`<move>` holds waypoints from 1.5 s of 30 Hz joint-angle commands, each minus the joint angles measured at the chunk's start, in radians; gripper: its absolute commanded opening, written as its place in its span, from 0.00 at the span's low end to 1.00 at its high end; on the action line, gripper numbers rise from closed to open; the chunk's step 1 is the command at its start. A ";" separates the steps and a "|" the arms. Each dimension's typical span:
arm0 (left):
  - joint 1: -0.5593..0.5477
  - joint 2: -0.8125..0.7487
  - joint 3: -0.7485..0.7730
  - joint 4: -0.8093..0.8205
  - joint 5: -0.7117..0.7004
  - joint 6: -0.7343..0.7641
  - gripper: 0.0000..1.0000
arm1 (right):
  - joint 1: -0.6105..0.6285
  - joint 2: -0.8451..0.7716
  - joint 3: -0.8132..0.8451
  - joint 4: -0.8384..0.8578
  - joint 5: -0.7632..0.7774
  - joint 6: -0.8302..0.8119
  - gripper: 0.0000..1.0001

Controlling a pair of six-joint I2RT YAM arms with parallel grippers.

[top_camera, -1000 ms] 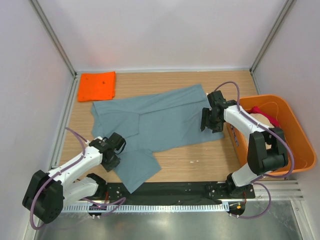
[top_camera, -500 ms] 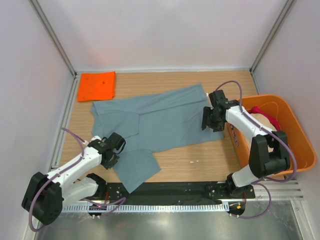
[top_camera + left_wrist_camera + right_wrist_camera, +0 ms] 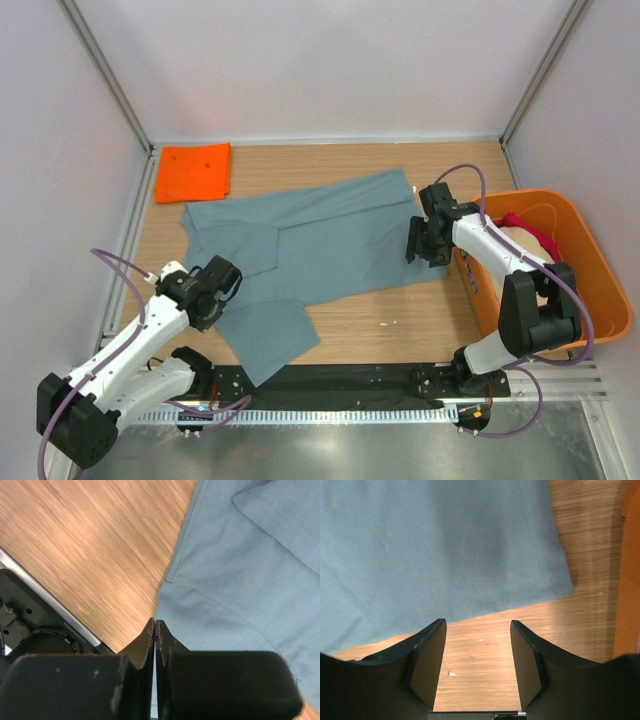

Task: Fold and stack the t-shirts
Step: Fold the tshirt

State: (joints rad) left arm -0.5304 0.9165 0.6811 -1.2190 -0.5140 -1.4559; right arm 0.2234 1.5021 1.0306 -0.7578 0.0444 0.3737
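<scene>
A large grey-blue t-shirt (image 3: 320, 240) lies spread flat across the wooden table; it also shows in the left wrist view (image 3: 240, 580) and the right wrist view (image 3: 435, 545). A folded bright orange t-shirt (image 3: 193, 171) lies at the back left. My left gripper (image 3: 215, 295) is shut with nothing visibly held, above the shirt's left edge by the near sleeve (image 3: 155, 625). My right gripper (image 3: 425, 250) is open and empty, its jaws over bare wood just off the shirt's lower right hem (image 3: 477, 645).
A rigid orange tub (image 3: 600, 290) stands at the right edge and holds a red shirt (image 3: 525, 228) and a beige one (image 3: 512, 245). Its wall shows at the right of the right wrist view (image 3: 627, 580). Metal rails and white walls bound the table.
My left arm has drawn back to the left and risen off the near sleeve. My right gripper has barely moved. The grey-blue shirt lies as before.
</scene>
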 commanded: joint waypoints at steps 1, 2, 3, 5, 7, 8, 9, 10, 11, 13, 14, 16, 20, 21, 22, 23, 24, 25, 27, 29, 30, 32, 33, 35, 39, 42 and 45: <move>-0.005 -0.027 0.026 -0.057 -0.070 -0.006 0.00 | -0.012 -0.025 -0.015 -0.008 0.061 0.037 0.59; -0.005 -0.027 0.021 -0.047 -0.037 0.002 0.00 | -0.013 -0.025 -0.017 -0.005 0.054 0.039 0.59; -0.005 -0.027 0.014 -0.031 -0.015 0.009 0.00 | -0.015 -0.020 -0.014 -0.005 0.046 0.037 0.59; -0.005 -0.025 -0.017 0.004 0.037 0.005 0.32 | -0.015 -0.016 -0.001 -0.005 0.034 0.036 0.59; -0.005 -0.021 -0.049 0.048 0.054 0.002 0.50 | -0.015 -0.016 0.008 0.003 0.025 0.034 0.59; -0.005 -0.016 -0.058 0.064 0.060 -0.003 0.52 | -0.015 -0.013 0.009 0.005 0.019 0.031 0.59; -0.005 -0.010 -0.070 0.082 0.077 -0.003 0.53 | -0.015 -0.011 0.013 0.005 0.008 0.031 0.59; -0.005 -0.002 -0.083 0.099 0.084 -0.007 0.54 | -0.015 -0.008 0.017 0.002 0.005 0.030 0.58; -0.005 0.010 -0.107 0.133 0.092 -0.015 0.54 | -0.015 -0.008 0.017 0.002 0.003 0.028 0.58; -0.005 0.018 -0.129 0.197 0.118 -0.020 0.54 | -0.016 -0.009 0.014 0.000 0.002 0.024 0.58; -0.008 0.030 -0.136 0.206 0.117 -0.027 0.54 | -0.016 -0.011 0.016 -0.002 0.002 0.022 0.58; -0.011 0.044 -0.150 0.242 0.109 -0.031 0.54 | -0.015 -0.009 0.013 -0.003 -0.001 0.021 0.58; -0.037 0.070 -0.182 0.276 0.104 -0.069 0.50 | -0.016 -0.002 0.014 -0.008 -0.009 0.016 0.58; -0.039 0.068 -0.198 0.279 0.106 -0.081 0.49 | -0.015 0.000 0.017 -0.012 -0.009 0.016 0.58; -0.042 0.064 -0.199 0.271 0.101 -0.089 0.46 | -0.016 0.001 0.020 -0.014 -0.011 0.013 0.58; -0.045 0.058 -0.202 0.269 0.091 -0.101 0.45 | -0.016 0.000 0.023 -0.014 -0.012 0.014 0.58; -0.045 0.045 -0.206 0.262 0.089 -0.113 0.43 | -0.015 0.001 0.023 -0.012 -0.012 0.014 0.58; -0.045 0.039 -0.213 0.248 0.088 -0.122 0.41 | -0.015 0.001 0.025 -0.012 -0.014 0.014 0.58; -0.045 0.036 -0.215 0.230 0.074 -0.153 0.38 | -0.015 0.004 0.023 -0.014 -0.015 0.016 0.57; -0.045 0.041 -0.212 0.223 0.063 -0.159 0.37 | -0.016 0.004 0.020 -0.012 -0.017 0.014 0.58; -0.045 0.047 -0.212 0.228 0.057 -0.156 0.37 | -0.015 0.004 0.019 -0.011 -0.018 0.016 0.57; -0.045 0.064 -0.206 0.246 0.046 -0.146 0.23 | -0.015 0.001 0.022 -0.011 -0.017 0.016 0.57; -0.045 0.068 -0.203 0.253 0.034 -0.146 0.13 | -0.016 0.003 0.022 -0.014 -0.015 0.016 0.57; -0.043 0.067 -0.207 0.279 0.026 -0.139 0.06 | -0.015 -0.002 0.023 -0.018 -0.015 0.016 0.57; -0.043 0.064 -0.201 0.271 0.019 -0.144 0.00 | -0.015 -0.013 0.016 -0.020 -0.012 0.017 0.57; -0.045 0.051 -0.147 0.216 -0.014 -0.124 0.00 | -0.015 -0.016 0.008 -0.023 -0.017 0.021 0.57; -0.045 0.022 -0.085 0.100 -0.067 -0.127 0.00 | -0.015 -0.020 0.005 -0.020 -0.017 0.021 0.57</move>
State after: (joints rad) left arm -0.5694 0.9745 0.5133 -1.0077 -0.4679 -1.5677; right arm 0.2119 1.5055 1.0210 -0.7734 0.0326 0.3954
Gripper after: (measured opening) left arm 0.005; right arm 0.575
